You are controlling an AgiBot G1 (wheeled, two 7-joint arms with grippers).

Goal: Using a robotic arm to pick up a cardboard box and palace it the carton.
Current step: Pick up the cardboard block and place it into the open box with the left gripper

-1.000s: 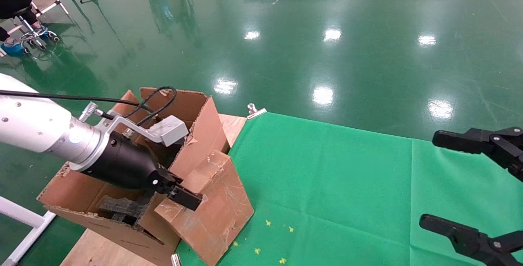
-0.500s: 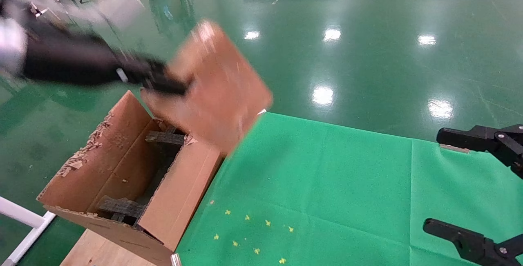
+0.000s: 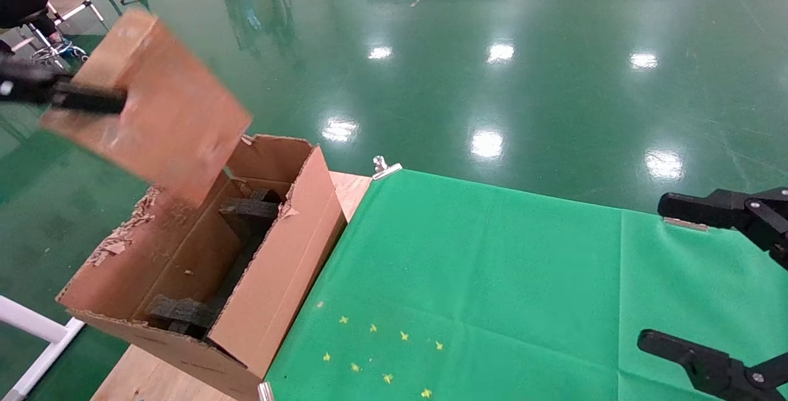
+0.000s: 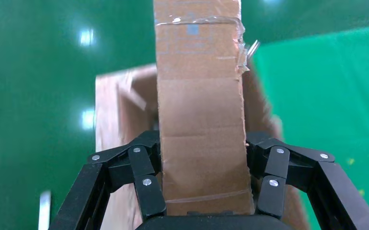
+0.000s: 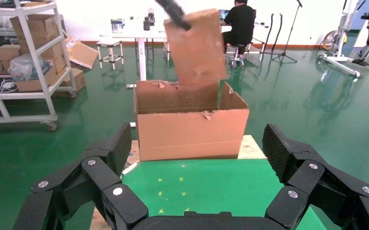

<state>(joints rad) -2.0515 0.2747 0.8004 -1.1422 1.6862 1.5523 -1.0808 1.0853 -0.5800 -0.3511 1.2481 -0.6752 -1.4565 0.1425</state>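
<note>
The small reddish-brown cardboard box (image 3: 157, 102) hangs tilted in the air above the far left part of the carton (image 3: 271, 284). My left gripper (image 3: 92, 103) is shut on it at the upper left edge of the head view; most of the arm is out of view. In the left wrist view the box (image 4: 199, 110) fills the gap between the fingers (image 4: 146, 184), with the carton (image 4: 108, 115) below. The carton stands open with black foam pieces (image 3: 249, 209) inside. My right gripper (image 3: 708, 278) is open and empty at the right edge.
A green cloth (image 3: 492, 265) with small yellow marks (image 3: 381, 352) covers the table right of the carton. A metal clip (image 3: 385, 167) holds its far corner. In the right wrist view, shelves (image 5: 24, 57) and a seated person (image 5: 240, 24) are far behind the carton (image 5: 192, 134).
The left gripper has lifted the box from beside the carton's right wall and swung it up and to the left, over the carton. The right gripper has stayed in place.
</note>
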